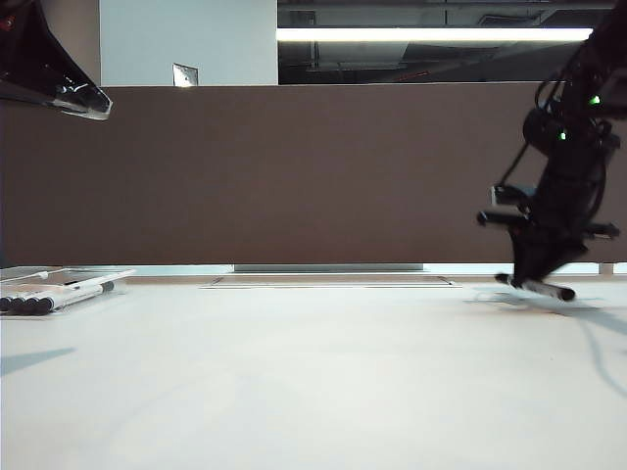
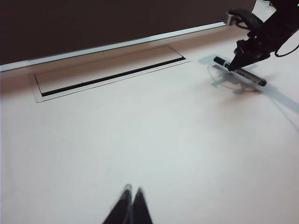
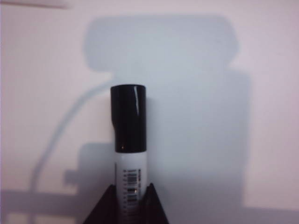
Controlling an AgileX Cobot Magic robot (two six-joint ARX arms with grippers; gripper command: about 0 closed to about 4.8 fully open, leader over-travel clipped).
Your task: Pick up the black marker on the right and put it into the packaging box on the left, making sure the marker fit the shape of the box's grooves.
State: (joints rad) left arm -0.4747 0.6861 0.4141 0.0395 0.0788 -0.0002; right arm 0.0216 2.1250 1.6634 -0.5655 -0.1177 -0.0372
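Two dark fingers (image 3: 152, 205) of the right gripper (image 3: 129, 207) are clamped on the black marker (image 3: 129, 140), one on each side of the white barrel right at the barcode print. The black cap sticks out ahead of the fingertips, over the gripper's own broad shadow on the desk (image 3: 261, 116).

From the exterior view, the right gripper (image 1: 534, 282) hangs low at the far right, pointing down, with the black marker (image 1: 549, 289) crossways in its grip, one black end poking out to the side. Whether it is just clear of the desk (image 1: 313, 382) or touching it, I cannot tell. The left wrist view shows the same marker (image 2: 240, 71) pinched under the right gripper (image 2: 236, 65), a shadow spread beneath.

Over to the left gripper (image 2: 130, 196): fingers pressed together, nothing between them, held up high above the desk and well apart from the right one. In the exterior view it sits up in the top left corner (image 1: 83, 98).

Below that left gripper, far from the held marker, lies the packaging box (image 1: 49, 284), low and flat at the left edge of the desk, with other markers (image 1: 29, 305) lying in it, black ends showing.
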